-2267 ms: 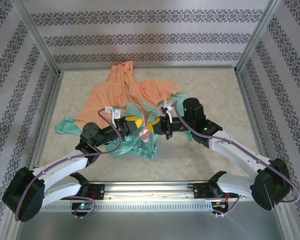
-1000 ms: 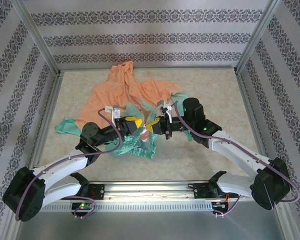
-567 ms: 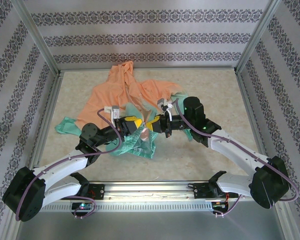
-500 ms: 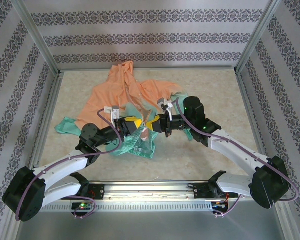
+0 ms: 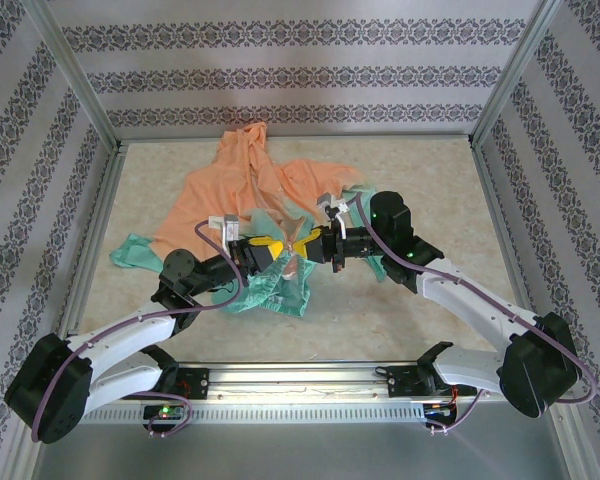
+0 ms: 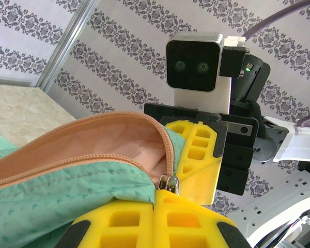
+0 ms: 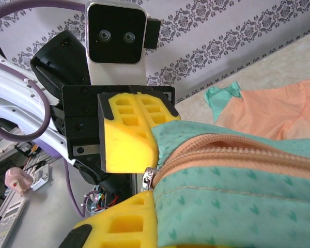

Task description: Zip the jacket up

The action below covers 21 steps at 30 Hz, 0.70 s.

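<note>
The jacket (image 5: 230, 180) lies crumpled mid-table, with its orange hood to the rear and its mint green hem bunched at the front. My left gripper (image 5: 278, 247) and right gripper (image 5: 308, 243) meet tip to tip over that hem. In the left wrist view my left gripper (image 6: 157, 199) is shut on the green hem (image 6: 67, 186), and the silver zipper slider (image 6: 168, 183) sits just above its fingertips. In the right wrist view my right gripper (image 7: 156, 206) is shut on the green hem (image 7: 237, 206) beside the slider (image 7: 149, 178). The peach zipper tracks (image 7: 232, 150) part beyond the slider.
The jacket rests on a beige table (image 5: 430, 180) fenced by metal posts (image 5: 75, 80) and patterned walls. A green cuff (image 5: 130, 250) lies at the left. The far right of the table is bare. Each wrist view faces the other gripper's yellow fingers (image 6: 196, 155) at close range.
Both grippers have stayed almost in place with the hem pinched between them. The right wrist has moved a little. Both grips are unchanged.
</note>
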Motion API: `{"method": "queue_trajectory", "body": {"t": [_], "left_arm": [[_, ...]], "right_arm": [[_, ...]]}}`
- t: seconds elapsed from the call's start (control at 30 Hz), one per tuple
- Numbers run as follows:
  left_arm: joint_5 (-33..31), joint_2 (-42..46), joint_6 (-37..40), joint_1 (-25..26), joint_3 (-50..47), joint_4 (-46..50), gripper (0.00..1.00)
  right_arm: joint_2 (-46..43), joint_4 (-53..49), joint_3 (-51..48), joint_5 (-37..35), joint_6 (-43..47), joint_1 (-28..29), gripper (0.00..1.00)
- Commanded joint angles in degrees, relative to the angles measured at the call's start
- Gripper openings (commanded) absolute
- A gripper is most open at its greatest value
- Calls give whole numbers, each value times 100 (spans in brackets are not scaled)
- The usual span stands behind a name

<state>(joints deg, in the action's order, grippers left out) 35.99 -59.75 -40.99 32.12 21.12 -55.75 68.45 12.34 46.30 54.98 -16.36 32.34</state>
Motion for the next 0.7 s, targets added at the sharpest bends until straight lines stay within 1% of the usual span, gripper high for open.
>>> {"method": "queue_trajectory", "body": {"t": [0.0, 0.2, 0.67], "left_arm": [[32, 177, -21, -48, -38, -324, 0], [-48, 269, -31, -43, -39, -396, 0], [-4, 107, -89, -48, 41, -683, 0]], "right_arm": [[54, 252, -74, 255, 54, -59, 0], [147, 281, -113, 406, 115, -53, 0], [204, 416, -148, 689, 203, -19, 0]]}}
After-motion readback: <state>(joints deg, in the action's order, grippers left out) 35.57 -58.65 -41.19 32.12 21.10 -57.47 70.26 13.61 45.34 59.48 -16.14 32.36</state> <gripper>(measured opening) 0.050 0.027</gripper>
